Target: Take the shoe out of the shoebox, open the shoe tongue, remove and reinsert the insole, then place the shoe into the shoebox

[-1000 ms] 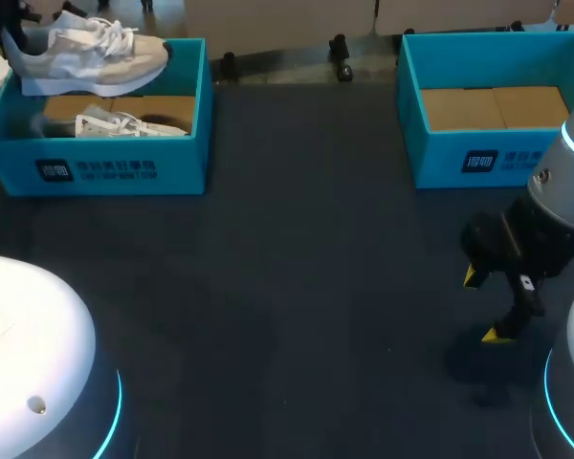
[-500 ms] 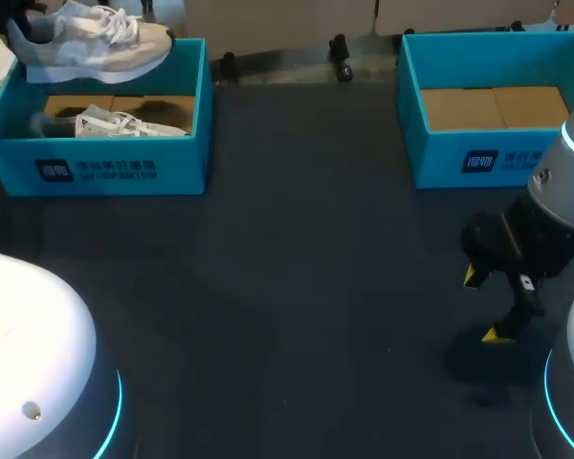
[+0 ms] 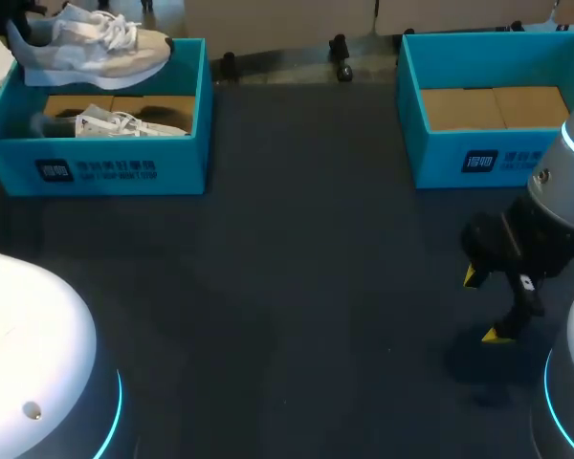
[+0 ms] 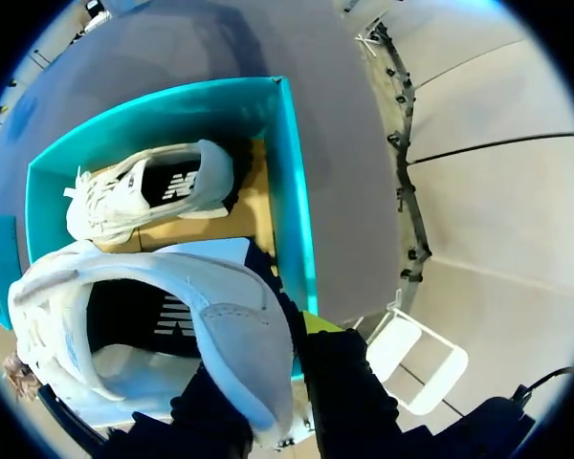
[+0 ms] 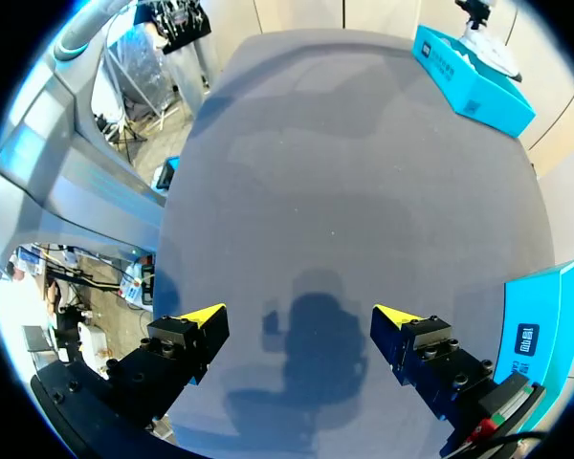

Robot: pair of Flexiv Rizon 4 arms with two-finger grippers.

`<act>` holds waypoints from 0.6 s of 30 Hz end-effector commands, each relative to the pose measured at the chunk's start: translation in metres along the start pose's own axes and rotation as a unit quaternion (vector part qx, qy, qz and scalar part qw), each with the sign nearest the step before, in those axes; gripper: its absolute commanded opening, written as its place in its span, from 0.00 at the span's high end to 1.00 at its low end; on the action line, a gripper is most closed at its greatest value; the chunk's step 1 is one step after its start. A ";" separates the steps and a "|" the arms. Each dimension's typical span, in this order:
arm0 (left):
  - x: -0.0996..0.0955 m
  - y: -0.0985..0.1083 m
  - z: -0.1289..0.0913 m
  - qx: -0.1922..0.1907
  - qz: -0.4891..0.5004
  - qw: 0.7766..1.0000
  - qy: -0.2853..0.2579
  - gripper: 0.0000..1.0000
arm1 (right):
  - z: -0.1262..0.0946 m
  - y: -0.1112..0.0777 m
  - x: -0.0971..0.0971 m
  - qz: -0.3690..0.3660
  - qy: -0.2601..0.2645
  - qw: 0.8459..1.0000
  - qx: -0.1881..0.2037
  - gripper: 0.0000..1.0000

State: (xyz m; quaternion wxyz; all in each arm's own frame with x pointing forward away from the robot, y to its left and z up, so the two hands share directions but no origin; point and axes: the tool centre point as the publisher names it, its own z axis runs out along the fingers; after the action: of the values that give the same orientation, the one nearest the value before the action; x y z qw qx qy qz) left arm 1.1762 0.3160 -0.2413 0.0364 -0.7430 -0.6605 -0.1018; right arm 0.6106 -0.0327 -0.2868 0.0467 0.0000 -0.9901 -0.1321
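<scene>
Left gripper (image 4: 268,382): closed on heel of shoe (image 3: 86,48), held just above left shoebox (image 3: 115,167); right gripper (image 3: 484,305) spread, well apart from it; hazard: heel-only grip may let shoe swing and clip box wall.

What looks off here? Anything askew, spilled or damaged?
Nothing is spilled or visibly damaged. The second shoe sits upright in the left shoebox, below the lifted shoe. The right shoebox sits square on the table.
</scene>
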 end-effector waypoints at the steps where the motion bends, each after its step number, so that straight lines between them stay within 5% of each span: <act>1: -0.003 -0.005 0.004 -0.002 0.002 1.000 0.007 1.00 | 0.001 0.000 0.000 0.000 0.000 1.000 0.001 0.00; 18: -0.007 0.004 0.025 0.014 -0.017 1.000 0.013 1.00 | 0.001 0.000 0.000 0.000 0.000 1.000 0.001 0.00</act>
State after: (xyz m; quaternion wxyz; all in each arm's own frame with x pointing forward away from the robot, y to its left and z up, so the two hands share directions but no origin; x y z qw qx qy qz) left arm 1.1733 0.3142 -0.2651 0.0499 -0.7304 -0.6729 -0.1061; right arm 0.6106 -0.0327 -0.2868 0.0467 0.0000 -0.9901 -0.1321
